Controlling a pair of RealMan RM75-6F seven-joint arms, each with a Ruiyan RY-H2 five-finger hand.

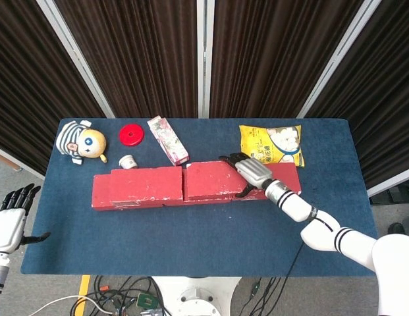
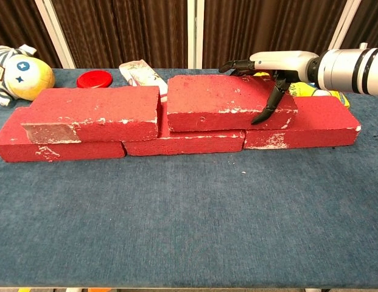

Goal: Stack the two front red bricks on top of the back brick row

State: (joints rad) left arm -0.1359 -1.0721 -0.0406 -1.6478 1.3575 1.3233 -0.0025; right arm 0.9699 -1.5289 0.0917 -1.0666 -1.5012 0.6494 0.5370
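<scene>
Near half of counter (image 2: 189, 231) open, w/ free passage across. Far strip crowded: plush toy (image 1: 81, 141), red lid (image 1: 132, 135), carton (image 1: 168, 149) far left, snack bag (image 1: 271, 145) far right, just behind brick wall (image 2: 176, 118).

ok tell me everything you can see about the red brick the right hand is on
The upper right brick is a flat red block, rough-faced, with white chipped patches along its front edge. It lies level on the bottom row of bricks, bridging two of them, beside the upper left brick. The right hand rests over its right end, dark fingers down its front face.
</scene>
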